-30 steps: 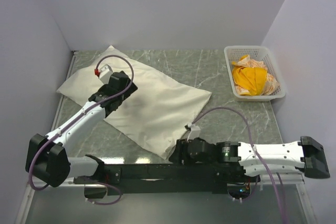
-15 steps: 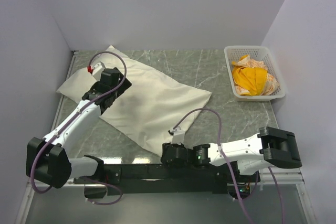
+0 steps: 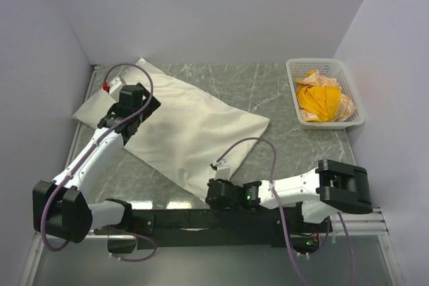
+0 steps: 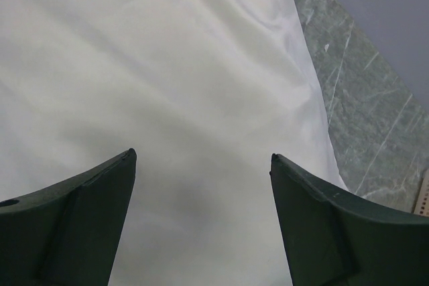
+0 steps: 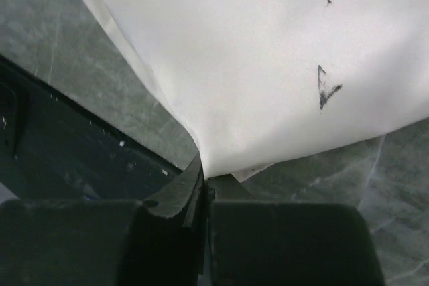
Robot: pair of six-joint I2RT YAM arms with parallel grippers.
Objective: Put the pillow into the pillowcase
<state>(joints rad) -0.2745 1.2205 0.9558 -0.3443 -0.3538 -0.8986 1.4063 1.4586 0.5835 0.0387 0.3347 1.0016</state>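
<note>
Top external view: the pillowcase (image 3: 201,132) lies plump and diagonal on the bench (image 3: 295,145), running from the far left corner to the middle of the near edge. Its fullness suggests the pillow is already inside, though no separate pillow surface can be told apart. The left tool (image 4: 201,165) hovers released, jaws wide, over the far-left end. The right tool (image 5: 208,180) sits low at the near corner.

Judged progress: insertion is largely done. What is left is probably seating the pillow fully and straightening the open end, whose location cannot be told.

Right wrist view: shows what the overhead hides, namely the tool clenched on the thin corner of the pillowcase, and a small dark mark (image 5: 327,85) on the cloth.

Left wrist view: shows sheeny fabric between the spread fingers (image 4: 74,212), with no cloth caught between them.
</note>
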